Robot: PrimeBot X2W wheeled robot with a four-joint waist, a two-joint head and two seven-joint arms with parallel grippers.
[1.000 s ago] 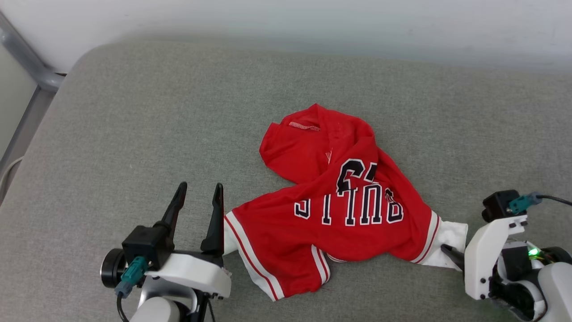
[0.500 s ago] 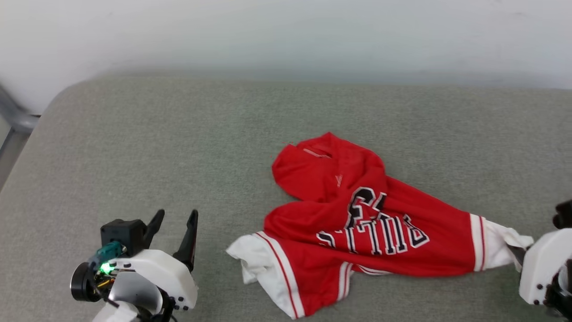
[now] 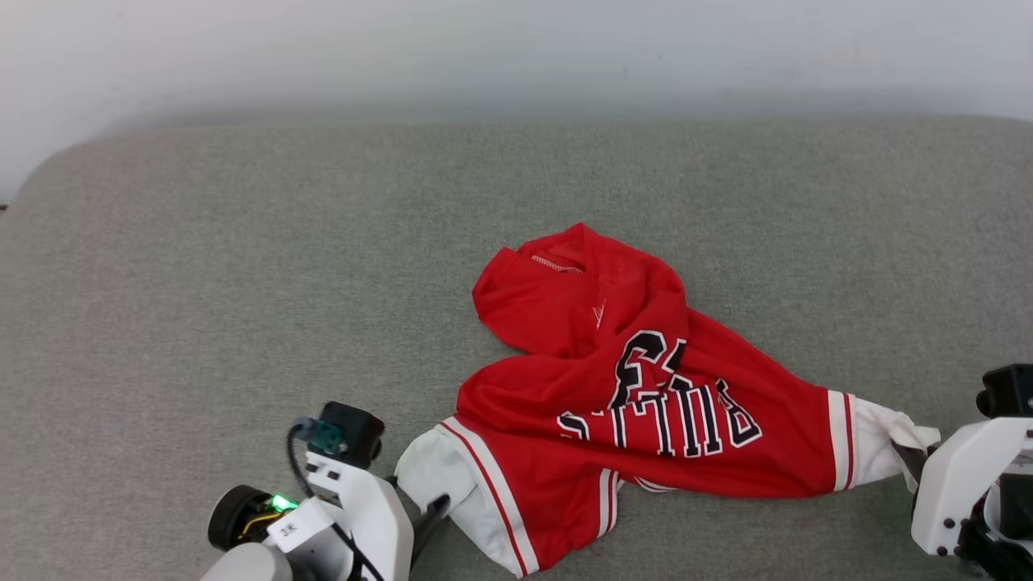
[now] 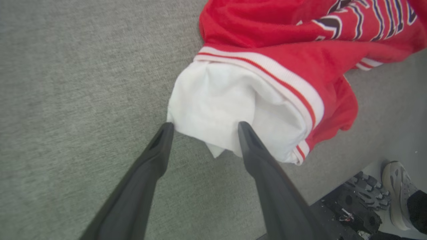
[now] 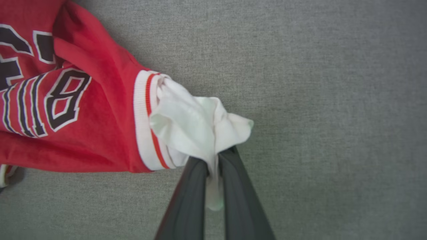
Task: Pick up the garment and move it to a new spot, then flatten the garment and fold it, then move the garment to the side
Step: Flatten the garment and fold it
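Garment [image 3: 646, 387]: crumpled red jersey, cushion's [image 3: 242, 282] front edge; right pincer [image 5: 215, 158] clamped on white sleeve [image 5: 196, 126]; left pincer [image 4: 205, 125] agape astride other sleeve [image 4: 217, 100]; close before lifting.

At the lower left of the head view, the left wrist housing [image 3: 367, 516] was white, topped by a black camera block [image 3: 351, 428] with a teal plug [image 3: 327, 436], a thin black cable [image 3: 290, 456] and a small green light [image 3: 282, 503]. The white right wrist housing [image 3: 956, 484], at the lower right, carried dark screws [image 3: 943, 524]. The left claw [image 4: 204, 125] and right claw [image 5: 216, 156] had long, dark, tapering fingers.
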